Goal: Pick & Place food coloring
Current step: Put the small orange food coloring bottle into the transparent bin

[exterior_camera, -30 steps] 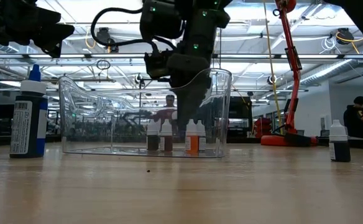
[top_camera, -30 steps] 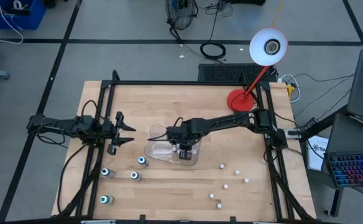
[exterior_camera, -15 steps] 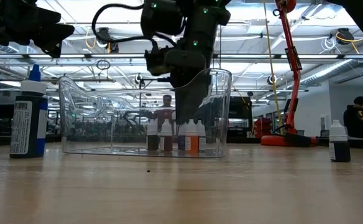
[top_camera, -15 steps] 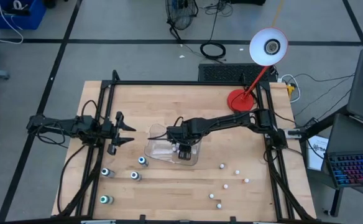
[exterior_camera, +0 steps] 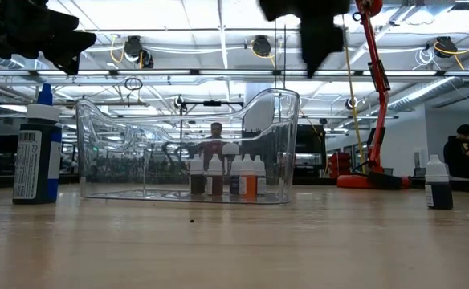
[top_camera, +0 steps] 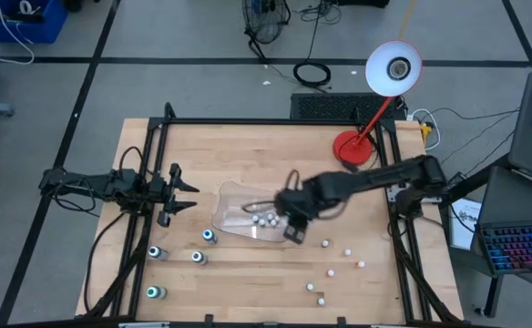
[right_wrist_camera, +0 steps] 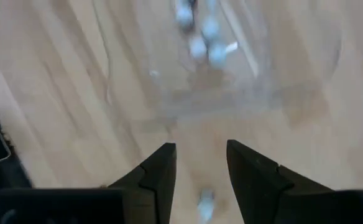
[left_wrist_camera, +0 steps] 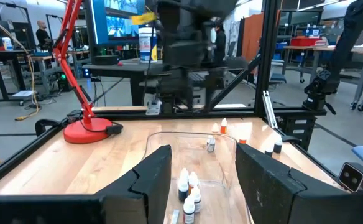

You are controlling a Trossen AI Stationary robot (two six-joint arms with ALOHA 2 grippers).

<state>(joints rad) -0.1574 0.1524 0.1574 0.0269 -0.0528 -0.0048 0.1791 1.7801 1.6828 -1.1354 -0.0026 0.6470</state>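
Several small food coloring bottles (top_camera: 264,219) stand on their bases close together inside the clear tray (top_camera: 234,221), near its right end; the low view shows the same bottles (exterior_camera: 228,177). More bottles stand loose on the table at the near right (top_camera: 339,264) and near left (top_camera: 197,258). My right gripper (top_camera: 292,233) hangs open above the tray's near right corner, pointing steeply down, nothing between its fingers (right_wrist_camera: 160,171). My left gripper (top_camera: 186,195) waits open and level at the table's left, facing the tray (left_wrist_camera: 191,146).
A red desk lamp (top_camera: 352,146) stands at the far right. A larger dark bottle with a blue top (exterior_camera: 35,148) stands left of the tray in the low view. A black frame (top_camera: 248,121) borders the table. Bare wood lies between tray and near edge.
My right gripper has risen out of the tray and gone toward the table's right and near edges, rolling its wrist as it went. The bottles it was reaching down among stay standing in the tray.
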